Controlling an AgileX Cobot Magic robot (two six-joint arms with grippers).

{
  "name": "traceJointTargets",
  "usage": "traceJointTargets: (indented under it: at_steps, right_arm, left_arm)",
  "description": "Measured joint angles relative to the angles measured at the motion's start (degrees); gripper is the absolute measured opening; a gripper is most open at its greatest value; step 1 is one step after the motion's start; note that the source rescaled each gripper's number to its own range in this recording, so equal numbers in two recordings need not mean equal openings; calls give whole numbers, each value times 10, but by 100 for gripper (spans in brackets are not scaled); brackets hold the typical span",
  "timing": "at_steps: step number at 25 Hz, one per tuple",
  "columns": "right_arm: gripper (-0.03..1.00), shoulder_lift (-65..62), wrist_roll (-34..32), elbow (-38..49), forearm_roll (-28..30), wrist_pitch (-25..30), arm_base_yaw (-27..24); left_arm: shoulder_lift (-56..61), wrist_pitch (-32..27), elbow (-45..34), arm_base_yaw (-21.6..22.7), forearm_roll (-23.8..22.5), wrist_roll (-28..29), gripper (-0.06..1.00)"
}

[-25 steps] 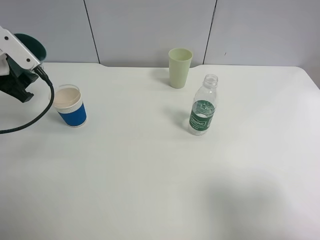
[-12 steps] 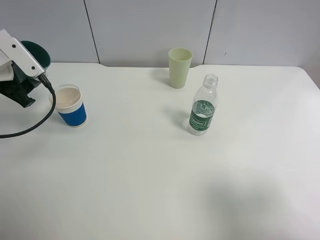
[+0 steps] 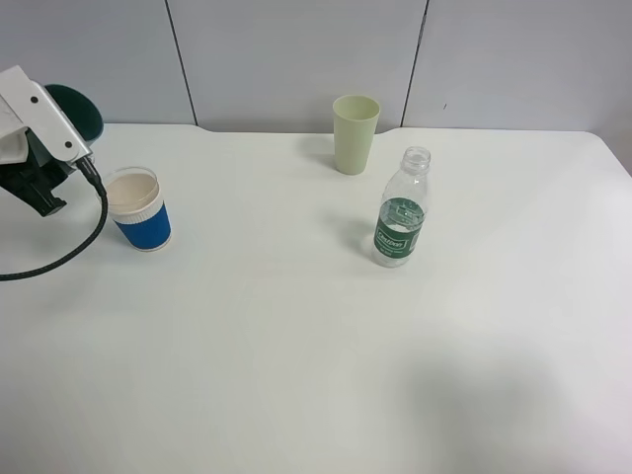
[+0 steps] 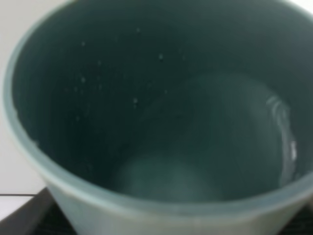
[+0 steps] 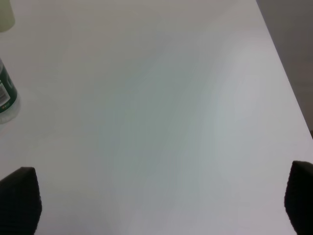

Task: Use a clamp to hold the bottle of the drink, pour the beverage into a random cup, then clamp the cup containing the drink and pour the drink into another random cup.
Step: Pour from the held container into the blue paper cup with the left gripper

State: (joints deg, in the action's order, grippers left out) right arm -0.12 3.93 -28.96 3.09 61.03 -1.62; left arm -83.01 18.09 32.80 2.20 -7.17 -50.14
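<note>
The teal tumbler [image 3: 85, 105] is held at the far left of the table [image 3: 296, 346], clenched in the left gripper [image 3: 65, 113]. Over the last second it has drifted toward the blue-banded cup [image 3: 139, 209], so the second pour looks close. The bottle [image 3: 400, 212] stands uncapped mid-table, well apart. The right gripper [image 5: 159, 200] idles, fingers spread and empty. The arm hides most of the tumbler, and the blurred wrist view leaves its water level unclear.
</note>
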Motion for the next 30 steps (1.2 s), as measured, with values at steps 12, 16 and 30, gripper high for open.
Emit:
traceJointTargets:
  at_steps: [12,16,30]
  right_arm:
    - [100,0,0,0,0,0,0]
    - [100,0,0,0,0,0,0]
    - [100,0,0,0,0,0,0]
  left_arm:
    - [0,25,0,0,-9,-50,1]
    - [0,27,0,0,-16,-80,1]
    - [0,65,0,0,-17,-121,1]
